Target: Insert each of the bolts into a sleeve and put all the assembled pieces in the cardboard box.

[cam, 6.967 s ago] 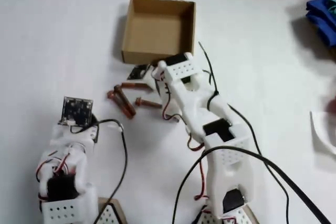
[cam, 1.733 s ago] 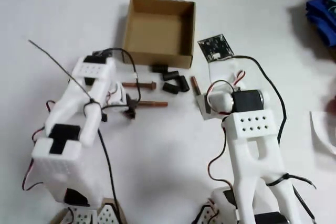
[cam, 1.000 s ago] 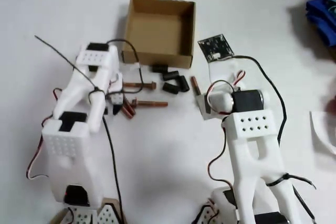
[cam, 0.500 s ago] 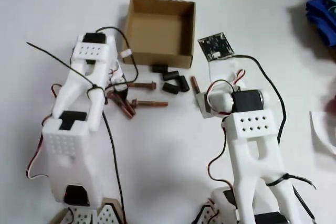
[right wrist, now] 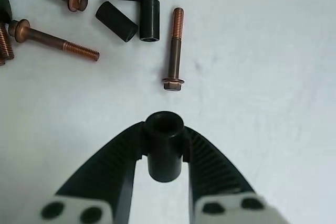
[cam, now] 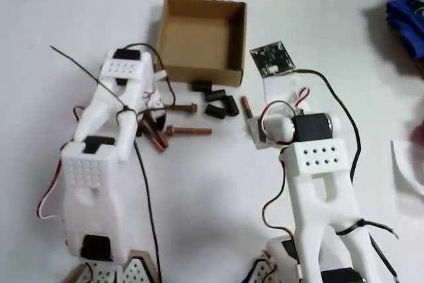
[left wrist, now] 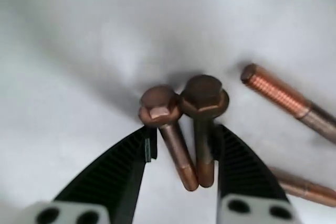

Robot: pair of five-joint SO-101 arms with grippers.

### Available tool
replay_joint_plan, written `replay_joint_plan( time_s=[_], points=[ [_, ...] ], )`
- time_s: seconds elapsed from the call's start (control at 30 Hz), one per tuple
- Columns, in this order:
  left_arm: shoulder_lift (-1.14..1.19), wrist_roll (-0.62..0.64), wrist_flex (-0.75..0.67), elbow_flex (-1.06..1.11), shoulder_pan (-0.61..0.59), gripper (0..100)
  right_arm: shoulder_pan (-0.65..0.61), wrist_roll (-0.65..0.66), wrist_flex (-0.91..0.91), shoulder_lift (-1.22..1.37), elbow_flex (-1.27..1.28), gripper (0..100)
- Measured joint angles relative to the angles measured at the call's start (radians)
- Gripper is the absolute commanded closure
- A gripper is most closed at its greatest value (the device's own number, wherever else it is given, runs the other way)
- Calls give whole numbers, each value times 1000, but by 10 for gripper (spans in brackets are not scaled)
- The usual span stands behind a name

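Two bolts [left wrist: 203,108] lay side by side between the spread jaws of my left claw [left wrist: 182,137]. I judged it wiser to straddle one alone before closing. My right claw [right wrist: 164,129] clenched a black sleeve [right wrist: 164,148], waiting near the cardboard box [cam: 235,51].

A fixed high camera looks down the white table [cam: 199,190] from 6 o'clock. Both wrist cameras face downward, left very close, right farther; both catch the copper hex-head bolts [left wrist: 202,129].
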Motion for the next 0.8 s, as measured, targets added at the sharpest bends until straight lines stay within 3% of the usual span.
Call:
replay_joint_plan(
  time_s=[0.33,0.8],
  points=[
    [81,-54,166,-264,6,812,0,0,0,0,0,978],
    [83,-161,187,-293,15,811,0,0,-25,0,0,978]
  ],
)
